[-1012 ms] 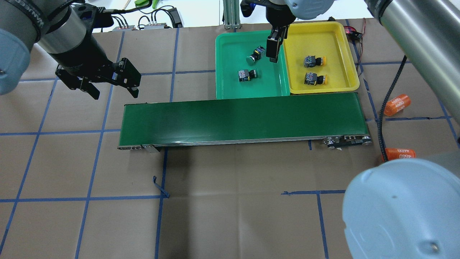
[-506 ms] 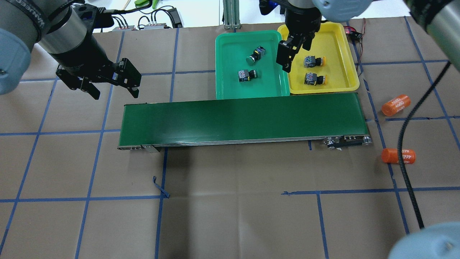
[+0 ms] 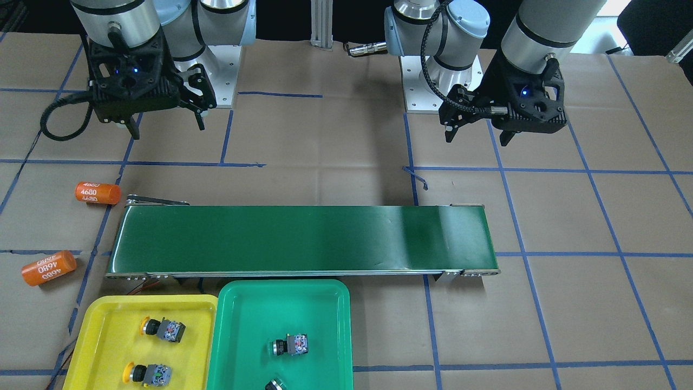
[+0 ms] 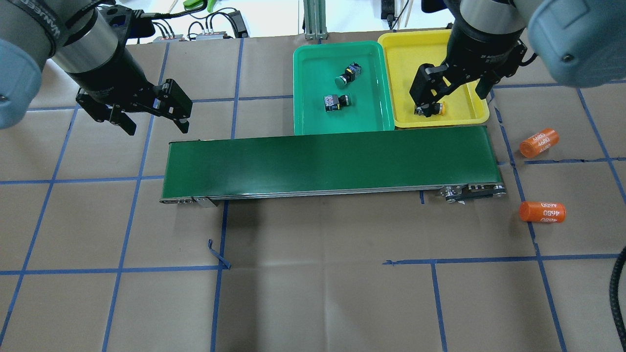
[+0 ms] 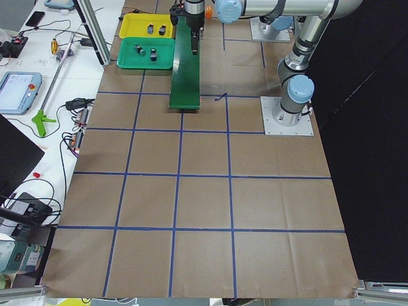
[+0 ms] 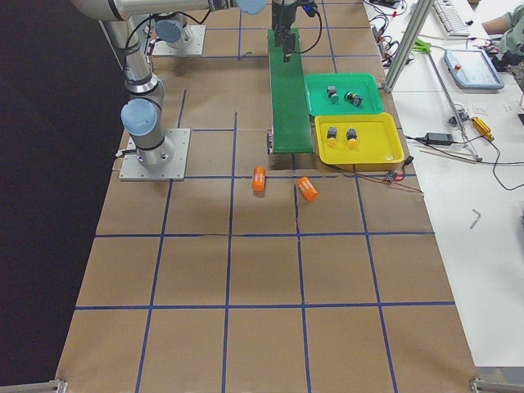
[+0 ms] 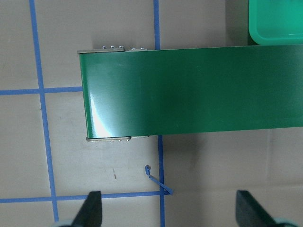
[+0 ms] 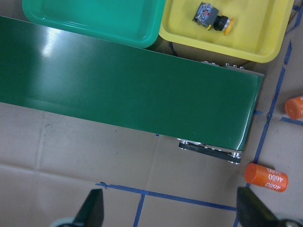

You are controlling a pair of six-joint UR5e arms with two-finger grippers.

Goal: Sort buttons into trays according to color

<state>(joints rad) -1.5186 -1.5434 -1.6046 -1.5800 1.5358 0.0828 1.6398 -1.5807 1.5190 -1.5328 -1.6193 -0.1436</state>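
Gaping wide and empty, left gripper (image 3: pixel 476 140) and right gripper (image 3: pixel 166 127) hover. Buttons (image 3: pixel 162 329) lie in colour-matched trays (image 3: pixel 238 309).

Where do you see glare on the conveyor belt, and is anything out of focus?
Left wrist view: a pale sheen on the conveyor belt near its end. Right wrist view: a softer bright patch on the belt, below the green tray. Front-facing view: a light vertical band across the belt. Overhead view: the near right arm joint looks slightly soft.
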